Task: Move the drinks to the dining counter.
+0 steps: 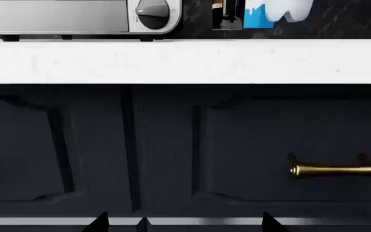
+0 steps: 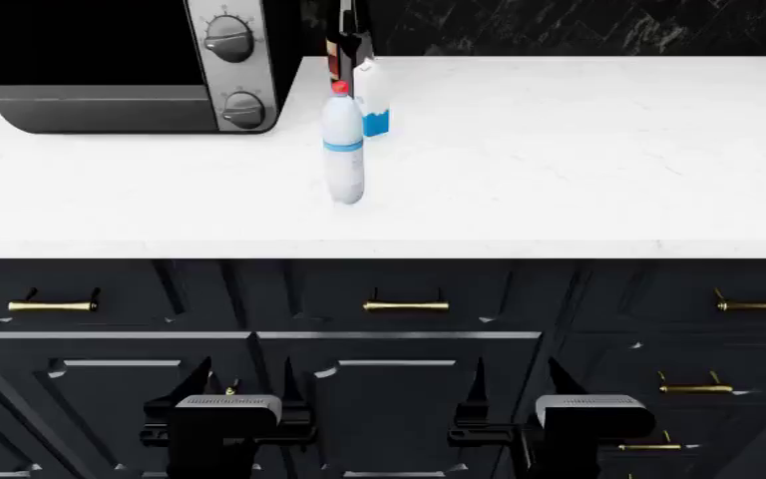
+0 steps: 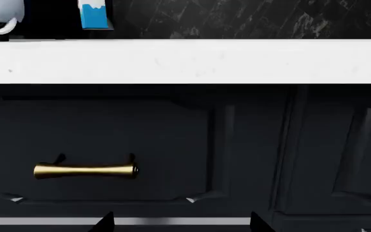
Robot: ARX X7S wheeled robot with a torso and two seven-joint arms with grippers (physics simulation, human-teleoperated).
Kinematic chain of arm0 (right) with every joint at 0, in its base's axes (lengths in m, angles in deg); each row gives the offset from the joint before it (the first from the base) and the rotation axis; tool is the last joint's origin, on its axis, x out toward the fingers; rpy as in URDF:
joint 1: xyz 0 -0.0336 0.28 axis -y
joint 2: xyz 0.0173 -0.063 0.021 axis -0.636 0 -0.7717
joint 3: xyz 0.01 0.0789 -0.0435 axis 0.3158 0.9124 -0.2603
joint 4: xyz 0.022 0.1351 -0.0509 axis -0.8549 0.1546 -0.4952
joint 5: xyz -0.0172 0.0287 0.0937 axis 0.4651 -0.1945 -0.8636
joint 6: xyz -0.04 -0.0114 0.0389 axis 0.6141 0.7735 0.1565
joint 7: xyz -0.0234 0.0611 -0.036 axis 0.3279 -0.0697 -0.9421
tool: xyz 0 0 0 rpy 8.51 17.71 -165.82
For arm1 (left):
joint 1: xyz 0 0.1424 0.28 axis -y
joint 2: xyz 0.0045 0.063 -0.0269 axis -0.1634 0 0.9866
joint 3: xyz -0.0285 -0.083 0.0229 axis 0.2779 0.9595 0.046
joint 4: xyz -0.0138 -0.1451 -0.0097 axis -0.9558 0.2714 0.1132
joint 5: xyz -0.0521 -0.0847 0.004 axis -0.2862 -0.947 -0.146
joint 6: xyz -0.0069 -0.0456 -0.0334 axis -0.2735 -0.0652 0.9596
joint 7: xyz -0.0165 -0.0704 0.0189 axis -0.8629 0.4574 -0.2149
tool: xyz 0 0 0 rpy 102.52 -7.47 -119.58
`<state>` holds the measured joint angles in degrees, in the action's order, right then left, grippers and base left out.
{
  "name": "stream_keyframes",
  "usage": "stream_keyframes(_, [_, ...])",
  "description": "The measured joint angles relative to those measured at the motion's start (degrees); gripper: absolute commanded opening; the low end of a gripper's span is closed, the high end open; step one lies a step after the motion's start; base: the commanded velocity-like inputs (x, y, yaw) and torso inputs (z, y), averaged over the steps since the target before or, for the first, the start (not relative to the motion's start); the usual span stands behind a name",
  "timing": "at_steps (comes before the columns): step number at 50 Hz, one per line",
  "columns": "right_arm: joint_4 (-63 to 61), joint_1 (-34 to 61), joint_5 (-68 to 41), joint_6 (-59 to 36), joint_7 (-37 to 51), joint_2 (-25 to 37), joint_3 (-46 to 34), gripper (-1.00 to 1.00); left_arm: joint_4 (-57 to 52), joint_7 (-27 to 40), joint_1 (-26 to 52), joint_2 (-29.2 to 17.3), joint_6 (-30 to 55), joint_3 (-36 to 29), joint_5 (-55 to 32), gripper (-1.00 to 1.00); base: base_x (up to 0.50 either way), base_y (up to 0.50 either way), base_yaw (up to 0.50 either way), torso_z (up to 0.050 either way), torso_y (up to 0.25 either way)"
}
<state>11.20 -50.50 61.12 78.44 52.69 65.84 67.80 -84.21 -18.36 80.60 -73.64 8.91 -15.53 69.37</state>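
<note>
One water bottle [image 2: 343, 150], upright, cap up.

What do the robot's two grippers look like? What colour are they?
In the head view, the left gripper and right gripper match: each has a rounded grey metal block on a black body, with two thin, pointed black fingers. No cables or markings show.

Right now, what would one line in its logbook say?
drinks: water bottle, milk carton, wine bottle on marble counter | left gripper: open, empty | right gripper: open, empty
</note>
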Motion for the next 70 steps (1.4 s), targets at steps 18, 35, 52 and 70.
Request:
stream_keyframes(18, [-12.11, -0.66, -9.92, -12.97, 2.56, 4.63, 1.66, 1.00, -14.03, -3.17, 0.46, -6.92, 13.88, 0.55, -12.15, 1.00, 0.00, 0.00, 0.00, 0.000, 0.000])
stream_keyframes(35, [-46.18, 19.44, -60.43, -59.08, 32.11, 22.46, 19.22, 1.00, -46.32, 15.96, 13.16, -32.80, 51.77, 33.35, -71.14, 1.00, 0.00, 0.00, 0.00, 0.000, 0.000])
stream_keyframes(52, [-56.34, 31.53, -114.02, -66.22, 73.97, 35.46, 22.30, 1.00, -55.99, 31.89, 16.67, -45.70, 56.34, 45.76, -100.26, 1.00, 0.39, 0.00, 0.00, 0.000, 0.000])
stream_keyframes(70, [-56.22, 36.16, -119.71, -72.44, 80.91, 35.35, 16.21, 1.00, -57.57, 30.86, 16.18, -44.24, 60.31, 48.94, -101.63, 1.00, 0.50, -0.01, 0.00, 0.000, 0.001])
